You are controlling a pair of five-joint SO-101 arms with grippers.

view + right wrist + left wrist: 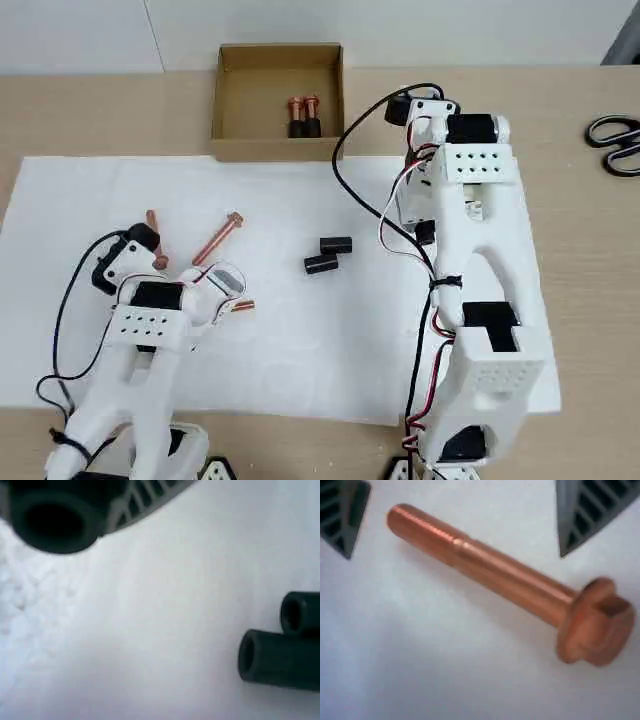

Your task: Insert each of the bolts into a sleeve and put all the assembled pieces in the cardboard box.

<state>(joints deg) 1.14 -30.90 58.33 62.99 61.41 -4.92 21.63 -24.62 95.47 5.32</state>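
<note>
Left end effector [454,552] wide open and empty, tips either side of a copper bolt [490,575] lying flat on the white sheet [300,350], near left. Right end effector [424,228] clamped on a black sleeve [50,520], right of centre. Two loose sleeves [335,244] mid-sheet, just beside each other. Two spare bolts [218,238] left. Two assembled pieces [303,115] in the cardboard box [228,100], far.

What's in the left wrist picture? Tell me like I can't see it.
A copper bolt lies on white paper. The open left gripper is over it, dark fingers apart.
</note>
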